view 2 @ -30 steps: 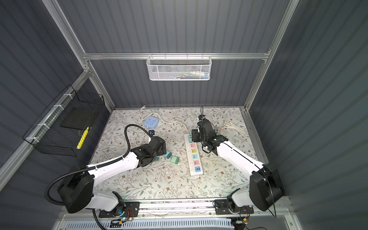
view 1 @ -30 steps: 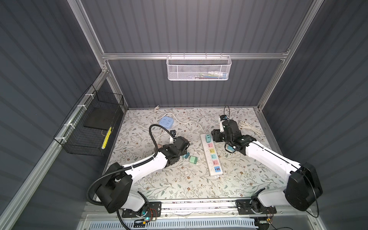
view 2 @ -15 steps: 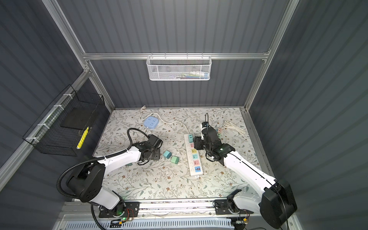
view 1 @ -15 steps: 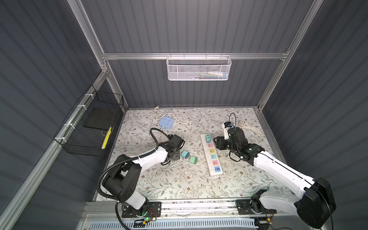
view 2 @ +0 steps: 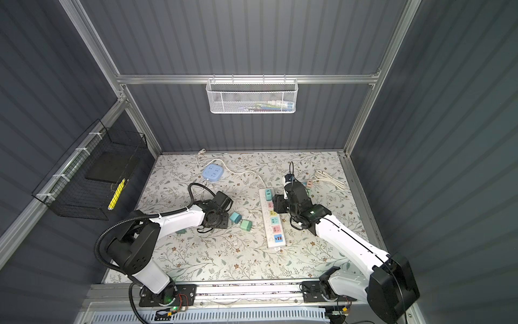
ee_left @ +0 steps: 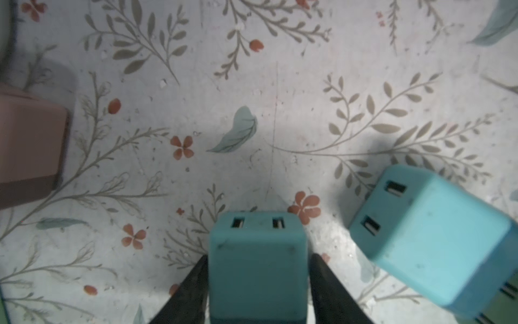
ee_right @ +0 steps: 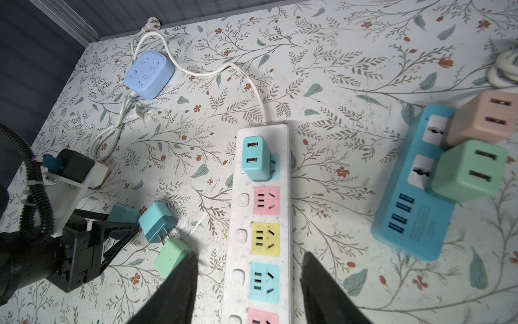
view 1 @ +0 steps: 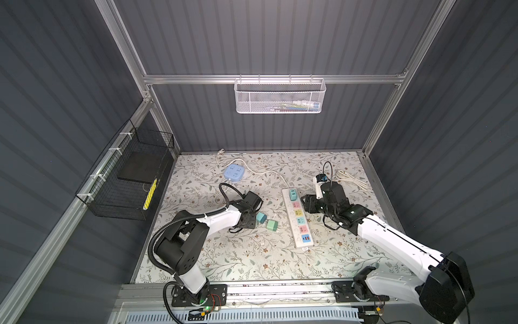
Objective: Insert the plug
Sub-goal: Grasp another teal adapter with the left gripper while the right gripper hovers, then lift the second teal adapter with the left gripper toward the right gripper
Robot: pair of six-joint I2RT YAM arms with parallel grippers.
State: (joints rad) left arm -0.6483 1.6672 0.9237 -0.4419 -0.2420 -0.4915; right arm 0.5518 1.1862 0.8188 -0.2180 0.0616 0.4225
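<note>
My left gripper (ee_left: pixel 258 266) is shut on a teal plug (ee_left: pixel 256 252) that rests on the floral mat, one finger against each side and its USB face pointing away. In the right wrist view, that plug (ee_right: pixel 123 214) shows between the left fingers. Beside it lie a second teal plug (ee_left: pixel 429 238) (view 1: pixel 261 217) and a green plug (view 1: pixel 271 225). The white power strip (view 1: pixel 304 245) has coloured sockets, and a teal plug (ee_right: pixel 255 158) sits in its far one. My right gripper (ee_right: pixel 249 269) (view 1: pixel 307 203) hangs open over the strip, a finger on either side.
A blue power block (ee_right: pixel 412 230) carrying a pink plug (ee_right: pixel 485 120) and a green plug (ee_right: pixel 471 171) lies right of the strip. A round-cornered blue socket (view 1: pixel 234 173) and white cables (view 1: pixel 351 179) lie at the back. A pink plug (ee_left: pixel 30 146) sits near the left gripper.
The left jaws have closed onto the teal plug. The left arm has folded back a little, and the right gripper has shifted slightly along the strip toward the front.
</note>
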